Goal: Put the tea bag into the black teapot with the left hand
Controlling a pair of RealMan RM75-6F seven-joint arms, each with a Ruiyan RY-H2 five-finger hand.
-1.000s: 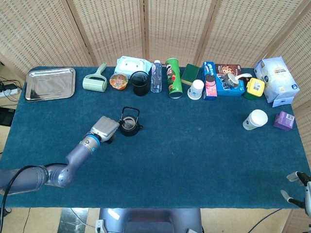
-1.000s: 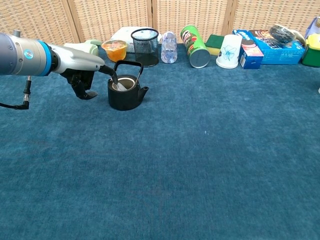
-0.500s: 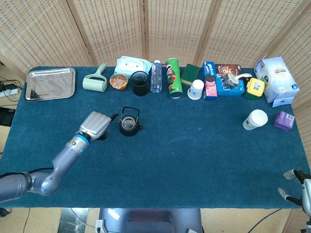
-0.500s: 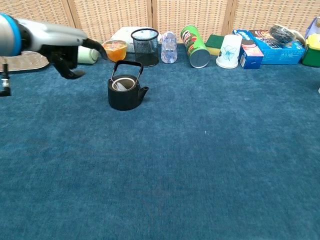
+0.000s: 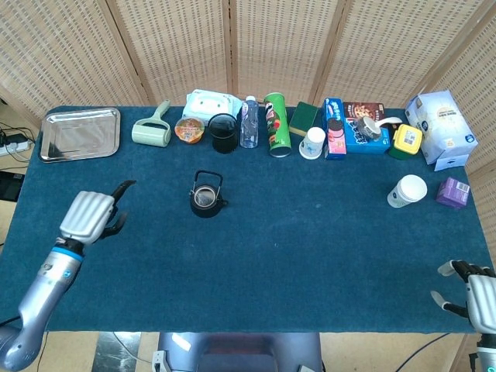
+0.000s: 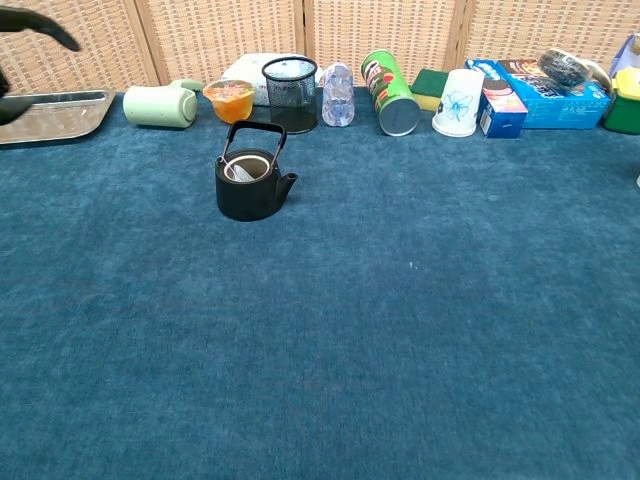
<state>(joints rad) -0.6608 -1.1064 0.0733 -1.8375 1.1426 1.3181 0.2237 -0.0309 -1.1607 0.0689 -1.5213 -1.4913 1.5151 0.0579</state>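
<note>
My left hand [image 5: 87,216] hangs over the blue tabletop [image 5: 310,256] well to the left of the black teapot [image 5: 207,198], its fingers apart, one dark fingertip pointing up toward the far edge, and nothing held in it. In the chest view only parts of two dark fingers show at the top left corner. Behind the hand, at the far left corner of the table, lies a metal tray [image 5: 79,133]. The teapot stands upright on the cloth with its handle raised, spout turned to the right, and the tea bag [image 6: 240,171] sits inside it as a pale shape at the open mouth.

Along the back edge runs a row of goods: a pale green lint roller [image 5: 152,132], a pack of wipes [image 5: 211,102], a small orange cup [image 5: 189,129], a black mesh holder [image 5: 223,132], a clear water bottle [image 5: 249,122], a green tube of crisps [image 5: 277,124] leaning over, a green sponge [image 5: 305,118], a white paper cup [image 5: 313,142] turned upside down, biscuit boxes [image 5: 350,129], a yellow tub [image 5: 407,140] and a white carton [image 5: 441,127]. Further right, a second white cup [image 5: 407,191] lies near a small purple box [image 5: 452,192].

My right hand [image 5: 470,291] shows at the bottom right corner, over the table's near right corner, fingers spread and holding nothing.
</note>
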